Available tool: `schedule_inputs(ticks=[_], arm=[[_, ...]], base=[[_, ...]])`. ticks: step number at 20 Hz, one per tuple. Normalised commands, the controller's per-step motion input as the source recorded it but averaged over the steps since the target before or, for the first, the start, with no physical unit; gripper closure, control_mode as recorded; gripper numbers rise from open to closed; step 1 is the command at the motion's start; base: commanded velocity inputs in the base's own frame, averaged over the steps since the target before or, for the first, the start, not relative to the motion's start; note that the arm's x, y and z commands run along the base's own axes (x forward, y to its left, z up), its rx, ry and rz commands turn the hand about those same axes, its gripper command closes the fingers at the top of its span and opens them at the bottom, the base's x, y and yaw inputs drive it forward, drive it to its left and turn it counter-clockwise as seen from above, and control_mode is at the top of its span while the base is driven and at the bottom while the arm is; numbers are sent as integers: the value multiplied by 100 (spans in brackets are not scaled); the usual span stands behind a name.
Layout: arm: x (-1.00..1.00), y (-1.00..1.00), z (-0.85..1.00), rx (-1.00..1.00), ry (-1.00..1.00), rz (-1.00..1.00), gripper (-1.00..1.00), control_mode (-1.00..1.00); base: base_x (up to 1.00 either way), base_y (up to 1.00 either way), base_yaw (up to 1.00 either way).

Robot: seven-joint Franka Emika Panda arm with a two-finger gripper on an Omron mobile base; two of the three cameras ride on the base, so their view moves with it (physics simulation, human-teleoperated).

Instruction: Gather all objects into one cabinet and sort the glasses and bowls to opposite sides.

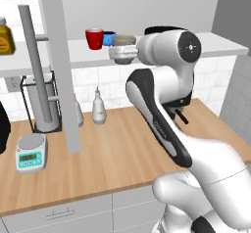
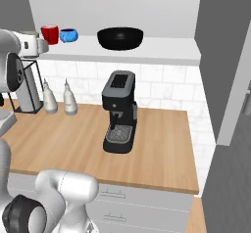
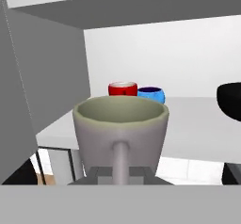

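**Mug held at the cabinet's front edge**

The grey-beige mug (image 3: pixel 120 126) sits upright in the gripper (image 3: pixel 121 171), clamped by its handle, at the cabinet board's (image 2: pixel 162 48) front left edge. Behind it stand the red cup (image 2: pixel 49 34) and blue bowl (image 2: pixel 68 35); the black bowl (image 2: pixel 120 38) sits farther right.

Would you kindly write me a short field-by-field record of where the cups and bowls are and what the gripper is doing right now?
gripper: shut on the grey mug's handle
grey mug: held upright at the cabinet's front edge, left end
red cup: on the cabinet board, left side
blue bowl: just right of the red cup
black bowl: on the same board, farther right, apart from the others
cabinet board: white, above the wooden counter
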Motion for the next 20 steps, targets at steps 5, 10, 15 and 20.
schedule_inputs(ticks=[5,10,15,20], arm=[[56,2,-15,0,-1,0,100,-100],[62,0,-19,0,-3,0,100,-100],[77,7,-2,0,-1,-1,100,-100],[66,22,0,0,0,-2,100,-100]], base=[[0,0,0],[0,0,0],[0,0,0],[0,0,0]])
